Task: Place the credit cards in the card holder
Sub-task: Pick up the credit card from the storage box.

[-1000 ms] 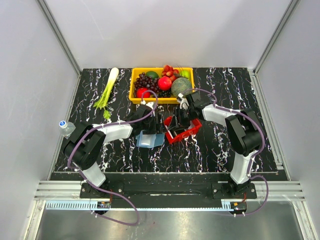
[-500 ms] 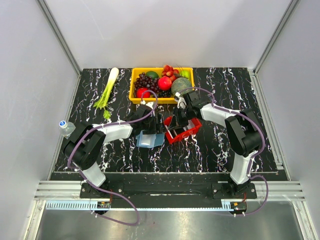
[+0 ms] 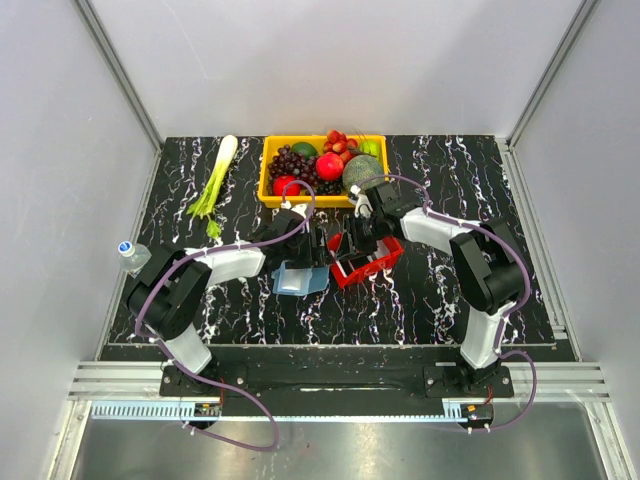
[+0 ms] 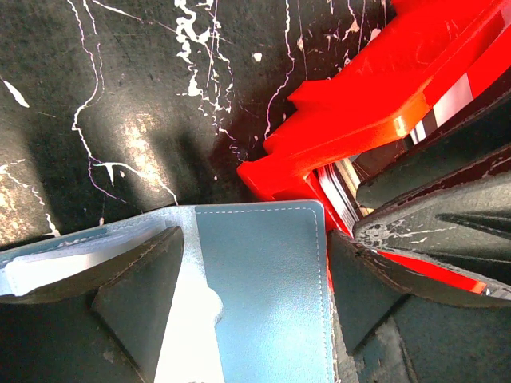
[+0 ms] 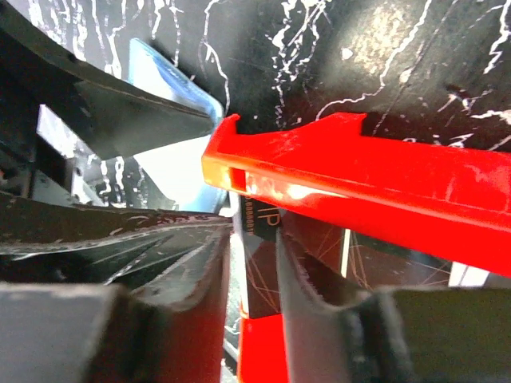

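**Position of parts.** The card holder [image 4: 263, 295] lay open on the black marbled table [image 3: 440, 290], its pale blue panel facing up, just beside the near-left corner of the red tray [image 3: 378, 264]. The credit cards [image 4: 339, 191] lay spread along the inside of that tray, overlapping, with their broad faces showing upward. None was seen in the holder's pockets.

**End effectors.** The left gripper [image 4: 255, 239] was spread wide, with one finger at the fold of the holder and the other at its outer edge, so that the panel lay between them. The right gripper [image 5: 254, 235] reached down into the tray with its jaws narrowly apart and a dark card [image 5: 259, 275] between them. Whether the pads bore on that card could not be told (the tray wall hid its lower part).

**Handling characteristics.** The cards were judged light, stiff, smooth and prone to slipping; a card would flex slightly rather than break. The recommended hold was across the two flat faces, near the upper short edge, leaving most of the length free to enter a pocket. The holder was judged soft and liable to slide or fold shut, and so would need to be pressed flat at its edges during insertion. The pocket mouth was judged narrow, so the card would have to be presented square to it.
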Controlling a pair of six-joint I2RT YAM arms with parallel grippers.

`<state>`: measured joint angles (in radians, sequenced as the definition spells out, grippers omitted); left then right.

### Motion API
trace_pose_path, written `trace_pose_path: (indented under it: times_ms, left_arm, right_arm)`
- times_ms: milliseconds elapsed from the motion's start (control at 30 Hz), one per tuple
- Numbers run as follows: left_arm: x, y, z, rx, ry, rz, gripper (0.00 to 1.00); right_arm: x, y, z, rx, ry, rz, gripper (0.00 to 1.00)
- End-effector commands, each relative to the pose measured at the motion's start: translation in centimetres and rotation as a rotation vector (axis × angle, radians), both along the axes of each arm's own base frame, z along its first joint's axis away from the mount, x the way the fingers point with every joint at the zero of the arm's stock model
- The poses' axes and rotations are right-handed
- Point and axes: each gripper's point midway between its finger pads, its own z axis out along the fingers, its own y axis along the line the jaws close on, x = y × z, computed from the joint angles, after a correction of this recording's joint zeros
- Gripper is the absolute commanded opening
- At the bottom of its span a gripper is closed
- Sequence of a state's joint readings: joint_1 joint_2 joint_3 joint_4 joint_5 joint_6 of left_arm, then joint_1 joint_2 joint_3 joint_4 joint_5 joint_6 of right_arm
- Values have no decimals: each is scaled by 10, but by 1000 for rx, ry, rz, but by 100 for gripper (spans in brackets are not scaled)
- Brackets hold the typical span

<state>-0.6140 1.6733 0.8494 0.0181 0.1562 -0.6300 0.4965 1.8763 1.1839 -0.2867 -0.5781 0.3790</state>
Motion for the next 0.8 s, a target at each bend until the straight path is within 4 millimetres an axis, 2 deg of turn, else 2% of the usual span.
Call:
trace_pose_path:
  times_ms: [0, 133, 300, 433, 567, 633, 700, 767]
  left_arm:
    - [11, 0, 16, -28, -67, 36, 76]
    - [15, 7, 24, -20, -100, 69, 76]
    - [16, 10, 27, -21, -110, 88, 76]
    - [14, 11, 24, -20, -99, 88, 76]
    - [12, 10, 20, -17, -89, 79, 76]
    - [12, 9, 20, -19, -87, 76, 76]
    - [12, 8, 20, -24, -84, 70, 76]
    - [12, 6, 18, -24, -78, 62, 76]
  right_arm:
    - [-1, -3, 17, -26, -65, -1, 41]
    - [-2, -3, 21, -71, -93, 8, 48]
    - [-8, 7, 15, -135, -125, 27, 50]
    - [-1, -2, 7, -211, -143, -13, 48]
    - [7, -14, 9, -270, -183, -53, 28]
    - [10, -16, 13, -279, -200, -57, 25]
    - [11, -18, 16, -287, -216, -54, 17]
    - [12, -19, 19, -283, -222, -57, 15]
